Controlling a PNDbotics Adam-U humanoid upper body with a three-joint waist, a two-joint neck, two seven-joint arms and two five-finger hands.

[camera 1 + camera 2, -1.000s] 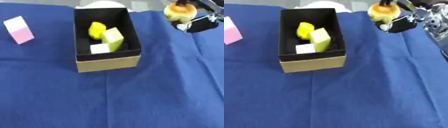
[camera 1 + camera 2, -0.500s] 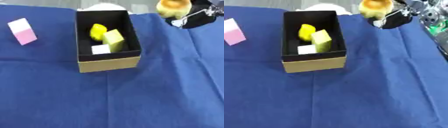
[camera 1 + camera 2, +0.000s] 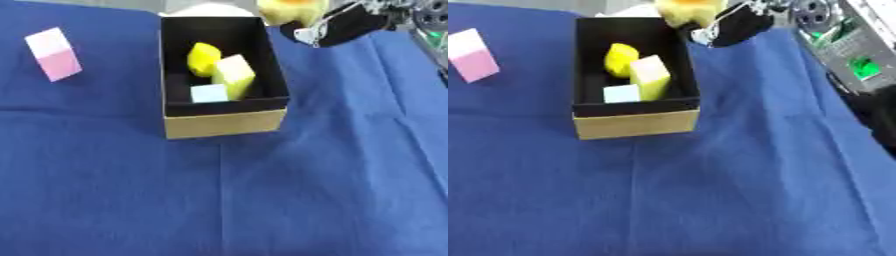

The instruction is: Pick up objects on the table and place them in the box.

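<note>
A cardboard box (image 3: 225, 123) with a black inside stands on the blue cloth. In it lie a yellow rounded piece (image 3: 203, 58), a pale yellow block (image 3: 234, 76) and a small light blue cube (image 3: 209, 93). My right hand (image 3: 343, 27) comes in from the upper right, shut on a yellow-orange rounded object (image 3: 290, 8), which hangs at the box's far right corner, partly cut off by the top edge. A pink and white block (image 3: 55, 54) lies on the cloth at the far left. My left hand shows in neither view.
The blue cloth (image 3: 262, 190) covers the table and has creases. Something white (image 3: 207, 9) sits just behind the box. My right arm's silver and black parts (image 3: 846, 40) fill the upper right corner.
My right hand has carried the yellow-orange object leftward, from over the cloth at the right to the box's far right corner. The pictures have also shifted a little.
</note>
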